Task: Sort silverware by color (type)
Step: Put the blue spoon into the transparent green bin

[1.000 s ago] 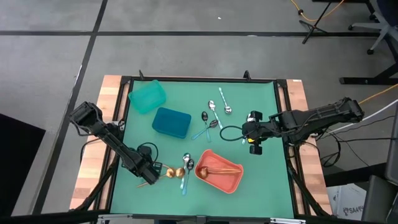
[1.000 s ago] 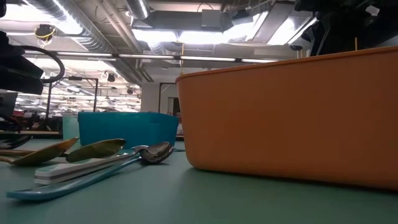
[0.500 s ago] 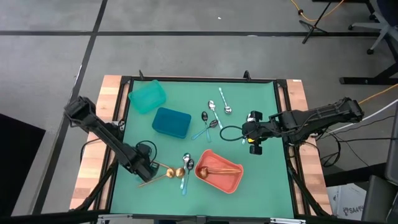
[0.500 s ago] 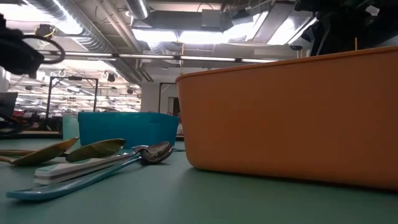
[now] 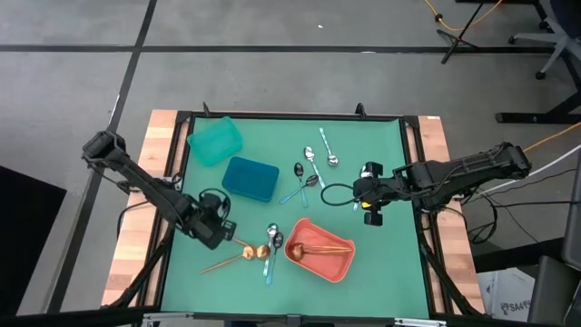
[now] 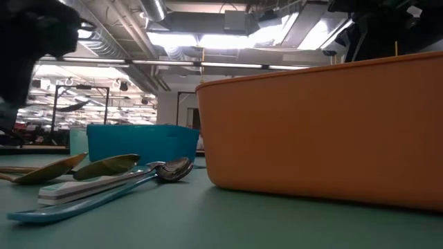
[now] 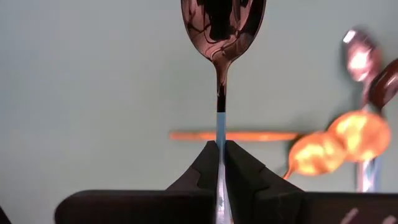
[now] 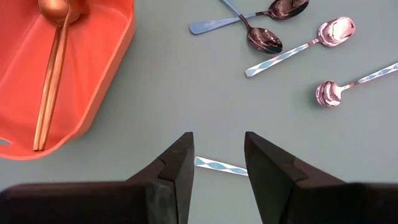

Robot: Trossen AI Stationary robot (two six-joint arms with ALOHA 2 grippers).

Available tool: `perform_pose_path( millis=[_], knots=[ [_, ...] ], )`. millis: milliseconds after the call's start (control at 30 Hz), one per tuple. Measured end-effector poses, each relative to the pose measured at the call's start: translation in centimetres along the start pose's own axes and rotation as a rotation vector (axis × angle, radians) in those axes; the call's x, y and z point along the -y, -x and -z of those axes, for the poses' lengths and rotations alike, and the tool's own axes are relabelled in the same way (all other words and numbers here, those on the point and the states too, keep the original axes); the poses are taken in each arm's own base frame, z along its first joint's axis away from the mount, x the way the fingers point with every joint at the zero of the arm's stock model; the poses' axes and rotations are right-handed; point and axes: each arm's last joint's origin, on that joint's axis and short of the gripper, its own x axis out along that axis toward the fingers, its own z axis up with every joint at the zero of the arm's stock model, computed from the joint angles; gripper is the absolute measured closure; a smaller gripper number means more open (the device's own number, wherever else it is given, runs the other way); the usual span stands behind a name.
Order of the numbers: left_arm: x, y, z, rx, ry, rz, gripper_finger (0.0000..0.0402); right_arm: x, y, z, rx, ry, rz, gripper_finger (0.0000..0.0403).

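My left gripper (image 7: 221,147) hangs over the near left of the green mat (image 5: 211,231), shut on a spoon with a dark bowl (image 7: 222,25) and a light-blue handle. Under it lie two copper-gold spoons (image 5: 243,253) and a silver spoon with a blue handle (image 5: 270,243). The coral bin (image 5: 336,263) holds a copper-gold spoon (image 8: 55,62). Several silver and dark spoons (image 5: 313,163) lie on the mat farther back. My right gripper (image 8: 219,146) is open above the mat's right side (image 5: 368,209), over a patterned blue handle (image 8: 221,166). My left gripper pinches the spoon's light-blue handle (image 7: 220,132) between its two fingers, and the handle runs back between them. The fingers point steeply down and stand crosswise to the spoon. It is held about level, its bowl out to the side of the fingertips, clear of the mat.
A blue bin (image 5: 251,178) and a teal bin (image 5: 215,141) stand at the far left of the mat. In the low view the coral bin's wall (image 6: 325,124) fills the right, with spoons (image 6: 104,169) lying to its left. A black cable (image 5: 334,193) loops near my right gripper.
My left gripper has risen and drawn back toward the table's left and far side, away from the copper-gold spoons, turning as it went. It has stayed shut.
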Motion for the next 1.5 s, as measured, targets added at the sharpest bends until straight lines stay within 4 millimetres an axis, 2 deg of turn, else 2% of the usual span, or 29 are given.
perform_pose_path(
  millis=[233,533,1000,1267,1500],
  knots=[
    [-1.0,1.5,-3.9,0.086,-0.003,-0.003,0.0395,0.0,0.0,0.0,0.005,-0.001,-0.001,0.0272],
    [-3.0,2.8,-10.0,0.159,-0.053,-0.039,0.0395,-0.1,0.0,-0.3,0.027,0.009,-0.006,0.0272],
    [-6.7,2.6,-18.8,0.220,-0.129,-0.110,0.0395,-0.2,0.0,-0.7,0.073,-0.004,-0.016,0.0272],
    [-9.6,2.9,-23.4,0.324,-0.190,-0.090,0.0395,-0.2,0.0,-0.7,0.074,-0.119,-0.020,0.0272],
    [-12.2,1.0,-26.1,0.249,-0.279,-0.207,0.0395,-0.2,0.0,-0.7,0.074,-0.196,-0.023,0.0272]
  ],
)
